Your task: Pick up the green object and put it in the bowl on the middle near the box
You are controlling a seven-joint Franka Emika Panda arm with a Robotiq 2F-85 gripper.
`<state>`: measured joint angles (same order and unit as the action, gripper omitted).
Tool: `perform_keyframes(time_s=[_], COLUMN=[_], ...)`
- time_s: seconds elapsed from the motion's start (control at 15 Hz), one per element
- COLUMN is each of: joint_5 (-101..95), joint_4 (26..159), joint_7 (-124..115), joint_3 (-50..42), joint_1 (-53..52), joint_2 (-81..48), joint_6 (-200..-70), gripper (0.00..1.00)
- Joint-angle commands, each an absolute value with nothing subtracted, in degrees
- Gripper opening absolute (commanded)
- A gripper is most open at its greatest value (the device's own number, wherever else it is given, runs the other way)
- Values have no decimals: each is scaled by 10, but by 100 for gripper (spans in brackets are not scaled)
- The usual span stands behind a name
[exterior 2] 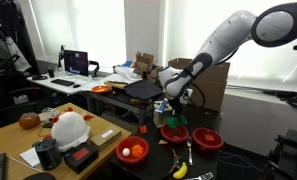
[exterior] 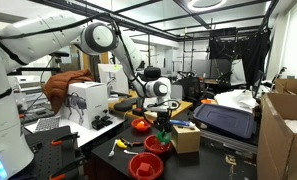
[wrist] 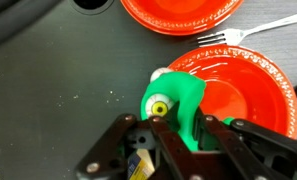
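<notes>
My gripper (wrist: 178, 130) is shut on the green object (wrist: 173, 100), a bright green lumpy toy with a yellow eye. In the wrist view it hangs over the left rim of a red bowl (wrist: 250, 95). In an exterior view the gripper (exterior: 163, 118) holds the green object (exterior: 164, 128) just above the middle red bowl (exterior: 156, 144), which sits next to the small tan box (exterior: 186, 139). In an exterior view the gripper (exterior 2: 171, 108) is over the same bowl (exterior 2: 174, 132). I can also pick out the box in that view.
Two more red bowls (exterior: 140, 125) (exterior: 145, 165) lie on the dark table. A fork (wrist: 258, 28) lies between two bowls. A banana (exterior: 121, 146) is near the table's edge. A white machine (exterior: 88, 102) and big cartons (exterior: 283, 135) stand around.
</notes>
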<state>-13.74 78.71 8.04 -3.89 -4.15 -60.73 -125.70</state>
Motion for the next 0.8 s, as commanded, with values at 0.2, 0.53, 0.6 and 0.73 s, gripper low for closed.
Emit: perform_keyframes(time_s=[0.2,0.53,0.6,0.73], joint_5=[-148,-146,-146,-142], joint_4=[794,793,793,794], joint_7=[102,132,137,144], joint_3=[-30,-18,-16,-10], joint_1=[-44,-41,-40,-37], joint_2=[-598,-601,-600,-598], joint_6=[-1195,-1158,-1154,-1151], gripper=[2,43,49,65])
